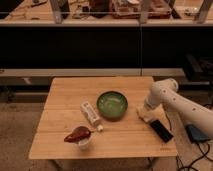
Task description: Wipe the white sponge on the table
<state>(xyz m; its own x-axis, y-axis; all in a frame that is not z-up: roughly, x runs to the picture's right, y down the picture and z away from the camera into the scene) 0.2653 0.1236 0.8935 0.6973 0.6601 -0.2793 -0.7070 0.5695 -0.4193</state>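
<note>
The light-wood slatted table [65, 102] fills the middle of the camera view. My white arm reaches in from the right and bends down to the table's right side. The gripper [145, 113] is low over the tabletop, just right of the green bowl. A small off-white pad, the white sponge [141, 118], shows at the gripper's tip on the table surface. It is partly hidden by the gripper and hard to tell apart from it.
A green bowl [112, 105] sits at the table's centre. A white labelled bottle [90, 113] lies to its left. A brown object [77, 134] rests on a white cup [84, 144] at the front. A black phone [161, 130] lies near the gripper. Dark shelving stands behind.
</note>
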